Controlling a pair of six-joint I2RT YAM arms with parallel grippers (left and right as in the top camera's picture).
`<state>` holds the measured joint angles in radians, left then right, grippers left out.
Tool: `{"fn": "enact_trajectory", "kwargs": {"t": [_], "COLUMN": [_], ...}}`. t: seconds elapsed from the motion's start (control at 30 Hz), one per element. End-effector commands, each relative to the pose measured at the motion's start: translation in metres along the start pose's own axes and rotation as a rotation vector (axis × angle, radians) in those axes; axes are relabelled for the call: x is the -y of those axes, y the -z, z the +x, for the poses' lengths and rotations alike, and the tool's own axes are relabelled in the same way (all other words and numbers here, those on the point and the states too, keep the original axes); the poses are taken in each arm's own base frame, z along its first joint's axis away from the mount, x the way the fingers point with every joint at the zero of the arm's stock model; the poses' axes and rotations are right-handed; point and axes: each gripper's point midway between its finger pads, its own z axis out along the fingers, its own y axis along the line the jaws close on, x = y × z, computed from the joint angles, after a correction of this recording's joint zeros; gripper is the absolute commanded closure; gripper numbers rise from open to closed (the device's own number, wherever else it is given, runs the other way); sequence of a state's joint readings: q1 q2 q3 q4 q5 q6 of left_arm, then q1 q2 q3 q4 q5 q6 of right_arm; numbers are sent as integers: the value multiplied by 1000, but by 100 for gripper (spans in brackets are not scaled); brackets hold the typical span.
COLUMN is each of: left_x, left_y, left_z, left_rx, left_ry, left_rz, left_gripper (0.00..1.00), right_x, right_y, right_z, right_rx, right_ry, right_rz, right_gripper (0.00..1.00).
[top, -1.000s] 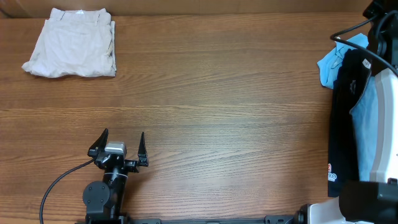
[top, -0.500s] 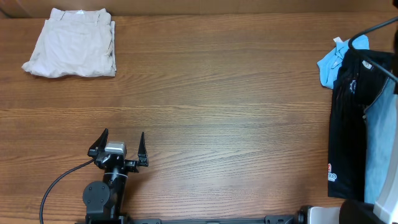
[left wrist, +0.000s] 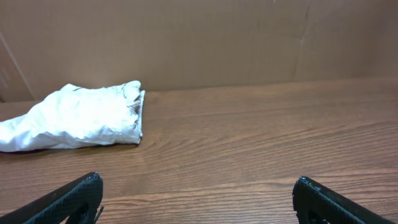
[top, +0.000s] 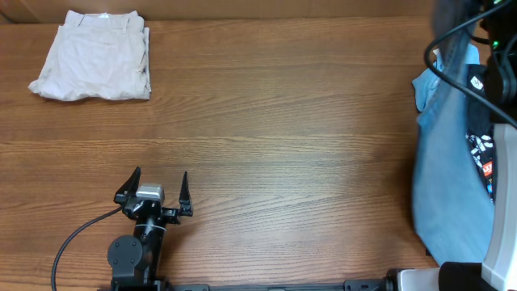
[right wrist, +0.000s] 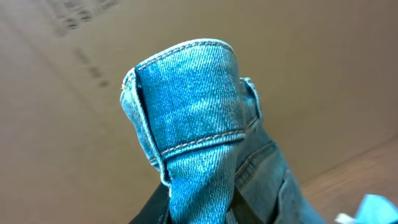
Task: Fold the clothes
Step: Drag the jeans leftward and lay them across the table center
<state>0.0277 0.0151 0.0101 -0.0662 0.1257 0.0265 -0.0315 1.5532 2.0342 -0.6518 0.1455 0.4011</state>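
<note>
Light-blue denim jeans (top: 448,178) hang in a long drape at the table's right edge. In the right wrist view my right gripper (right wrist: 199,211) is shut on a bunched fold of the jeans (right wrist: 186,118), whose stitched waistband stands above the fingers. A black patterned garment (top: 483,153) shows beside the jeans. A bright-blue cloth (top: 423,86) peeks out at their upper left. Folded beige trousers (top: 95,55) lie at the far left corner and also show in the left wrist view (left wrist: 74,118). My left gripper (top: 157,187) is open and empty near the front edge, far from the clothes.
A cardboard wall (left wrist: 249,43) runs along the back of the wooden table (top: 283,137). The right arm's body and cables (top: 485,48) crowd the upper right corner. The left arm's base and cable (top: 133,250) sit at the front edge.
The right arm has pulled the jeans up and leftward, so they now cover most of the black garment. The left arm has not moved.
</note>
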Motion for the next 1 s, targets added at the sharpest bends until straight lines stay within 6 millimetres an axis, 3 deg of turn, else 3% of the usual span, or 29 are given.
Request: {"fn": "enact_trajectory", "kwargs": {"t": [0.0,0.1,0.27,0.37,0.4,0.5,0.7,0.83,0.97], "left_x": [-3,-3,-3,-3,-3,-3,-3,-3,-3], "left_y": [0,0,0,0,0,0,0,0,0], "left_z": [0,0,0,0,0,0,0,0,0], "left_rx": [4,5,5,5,4,5,5,5,4], "left_ry": [-12,-12,-12,-12,-12,-12,-12,-12,-12], "left_rz": [-17,-17,-17,-17,-17,-17,-17,-17,-17], "left_gripper": [0,0,0,0,0,0,0,0,0], "right_x": [-35,-53,-95,-119,-131,-146,-181,-212,-247], "right_y": [27,28,19,10,4,-4,-20,-13,7], "right_z": [-34,-21,27,69,94,125,213,268,319], "right_rx": [86,48,-98,-231,-302,-373,-548,-655,-741], "right_ry": [-32,-27,-21,-49,-55,-44,-49,-38,-3], "right_rz": [-111,-159,-285,-353,-384,-405,-422,-467,-539], "right_gripper": [96,96,96,96,96,96,96,96,96]}}
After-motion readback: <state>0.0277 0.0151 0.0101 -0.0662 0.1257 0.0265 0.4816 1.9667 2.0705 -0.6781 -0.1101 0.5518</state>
